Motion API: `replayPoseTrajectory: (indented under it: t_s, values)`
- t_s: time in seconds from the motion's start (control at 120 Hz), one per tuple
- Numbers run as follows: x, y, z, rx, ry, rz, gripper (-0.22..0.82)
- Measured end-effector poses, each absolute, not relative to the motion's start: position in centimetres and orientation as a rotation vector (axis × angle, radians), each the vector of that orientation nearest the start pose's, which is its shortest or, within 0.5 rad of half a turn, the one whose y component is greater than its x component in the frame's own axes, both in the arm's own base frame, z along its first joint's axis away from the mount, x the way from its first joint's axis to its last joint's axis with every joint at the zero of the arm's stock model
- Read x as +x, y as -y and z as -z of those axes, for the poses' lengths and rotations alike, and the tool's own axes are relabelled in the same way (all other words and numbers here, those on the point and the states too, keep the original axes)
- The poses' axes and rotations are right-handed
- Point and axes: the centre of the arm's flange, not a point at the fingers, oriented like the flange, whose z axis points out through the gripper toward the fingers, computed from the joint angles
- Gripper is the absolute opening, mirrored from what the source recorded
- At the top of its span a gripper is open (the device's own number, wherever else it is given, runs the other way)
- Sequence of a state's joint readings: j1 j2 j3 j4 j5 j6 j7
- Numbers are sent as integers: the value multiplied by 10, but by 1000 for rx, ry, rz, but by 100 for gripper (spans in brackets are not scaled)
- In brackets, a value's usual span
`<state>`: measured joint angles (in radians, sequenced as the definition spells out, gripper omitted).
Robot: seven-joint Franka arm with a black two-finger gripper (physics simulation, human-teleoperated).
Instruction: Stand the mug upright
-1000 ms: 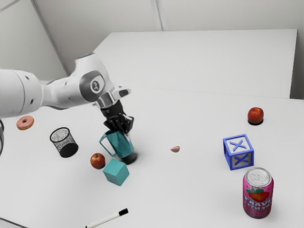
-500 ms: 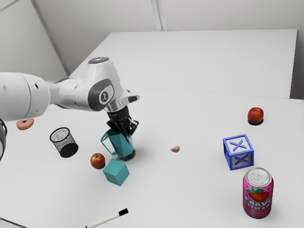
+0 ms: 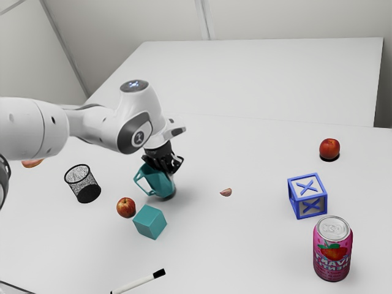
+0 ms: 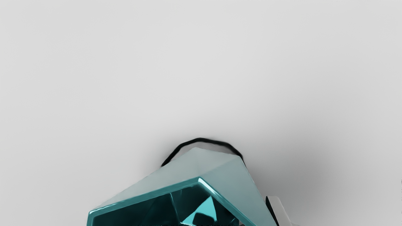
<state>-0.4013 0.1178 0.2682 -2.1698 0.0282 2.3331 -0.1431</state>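
Exterior view: white table (image 3: 245,245), extending from the bottom edge to the upper part of the frame. White arm (image 3: 92,125), entering at the left edge and reaching to left of center. Black gripper (image 3: 161,164), at the arm's end, left of center, pointing down at the upper end of the mug (image 3: 160,183). Gripper state: closed on the mug wall. Mug position: left of center, tilted, with handle (image 3: 143,180) toward the exterior view's left and base toward the lower right. Base contact with the table: cannot tell. Wrist view: open rim (image 4: 147,195) facing the camera; one fingertip (image 4: 279,207) against the outside of the mug.

Remaining items, exterior view:
- Pink can (image 3: 332,251): upright, lower right.
- Black mesh cup (image 3: 81,179): left side, well apart from the mug.
- Blue-and-white block (image 3: 307,196): right side, behind the can.
- Marker (image 3: 138,282): lying at the bottom edge, left of center, black end toward the exterior view's right.
- Donut (image 3: 33,163): far left, partly hidden by the arm.
- Red fruit (image 3: 329,149): right side, beyond the block.
- Teal cube (image 3: 150,222): below the mug, near.
- Apple (image 3: 126,207): between the mesh cup and the teal cube.
- Garlic clove (image 3: 226,192): right of center.
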Motion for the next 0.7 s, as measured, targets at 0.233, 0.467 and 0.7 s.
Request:
replayPoseTrajectory:
  t_s: [0.233, 0.467, 0.7]
  values:
    - [552, 75, -341, -3101, 38, 105, -16]
    - [554, 75, -335, -3097, 66, 100, -6]
    - [556, 75, -337, -3100, 61, 108, 37]
